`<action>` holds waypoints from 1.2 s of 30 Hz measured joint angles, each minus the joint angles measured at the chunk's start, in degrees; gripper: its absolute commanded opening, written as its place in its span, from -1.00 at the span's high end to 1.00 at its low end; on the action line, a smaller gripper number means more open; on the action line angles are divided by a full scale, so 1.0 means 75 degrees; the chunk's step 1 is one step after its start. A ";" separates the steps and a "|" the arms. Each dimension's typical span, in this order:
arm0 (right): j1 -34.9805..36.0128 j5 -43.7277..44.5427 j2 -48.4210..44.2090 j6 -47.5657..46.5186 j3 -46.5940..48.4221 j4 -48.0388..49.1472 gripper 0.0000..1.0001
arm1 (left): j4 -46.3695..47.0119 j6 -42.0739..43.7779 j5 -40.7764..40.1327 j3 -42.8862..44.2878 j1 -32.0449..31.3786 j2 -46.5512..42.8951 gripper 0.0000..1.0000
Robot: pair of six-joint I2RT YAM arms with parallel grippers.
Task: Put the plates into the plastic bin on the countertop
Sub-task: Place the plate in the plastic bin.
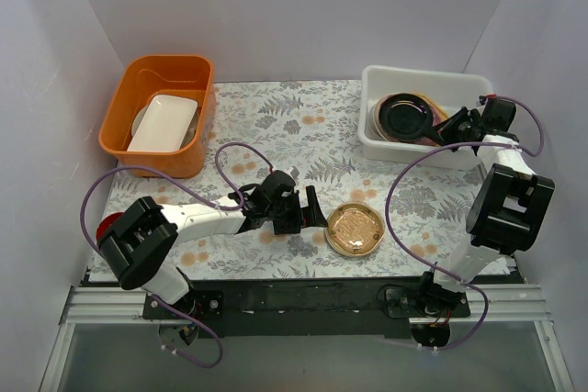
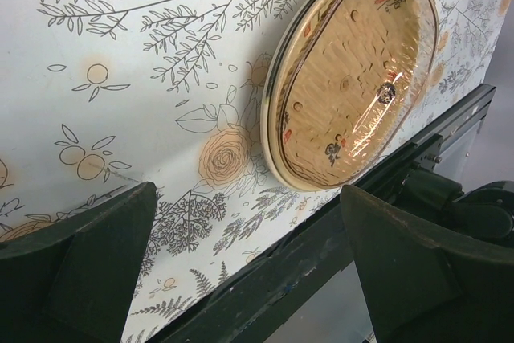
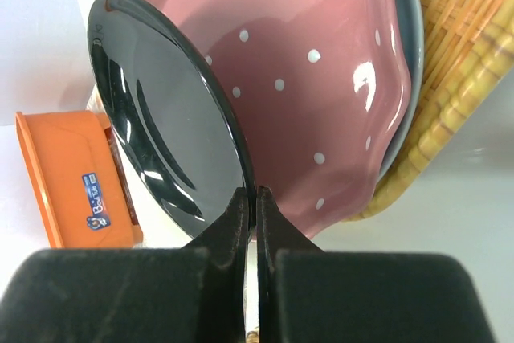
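The whitish plastic bin (image 1: pixel 419 73) stands at the back right of the fern-patterned countertop (image 1: pixel 303 130). My right gripper (image 1: pixel 452 128) reaches into it and is shut on the rim of a glossy black plate (image 1: pixel 404 115). In the right wrist view the gripper (image 3: pixel 255 195) pinches the black plate (image 3: pixel 161 118), which is held tilted on edge. A pink dotted plate (image 3: pixel 321 78) leans right behind it. A golden plate with a cream rim (image 1: pixel 356 229) lies on the countertop near the front edge. My left gripper (image 1: pixel 315 211) is open and empty just left of it, and the plate (image 2: pixel 353 78) lies ahead of the gripper (image 2: pixel 249 192).
An orange tub (image 1: pixel 158 112) at the back left holds a white rectangular dish (image 1: pixel 163 123). A small red disc (image 1: pixel 108 224) lies behind the left arm. A woven straw-coloured piece (image 3: pixel 458 62) sits in the bin behind the plates. The black table rail (image 2: pixel 321 255) runs just past the golden plate.
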 measured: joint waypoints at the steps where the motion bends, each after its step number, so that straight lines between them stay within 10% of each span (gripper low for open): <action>1: 0.0000 -0.0012 0.0020 0.0026 0.0000 0.0058 0.95 | -0.0009 -0.0003 -0.0006 0.0000 0.0000 0.0000 -0.97; 18: 0.0093 -0.0038 0.0236 -0.0090 0.0117 0.0664 -0.61 | -0.0050 -0.0003 -0.0032 0.0029 0.0000 0.0000 -0.96; 36: 0.0134 0.0399 -0.1107 -0.0178 -0.0370 0.0446 -0.73 | -0.0047 -0.0009 -0.0029 0.0070 0.0000 0.0000 -0.96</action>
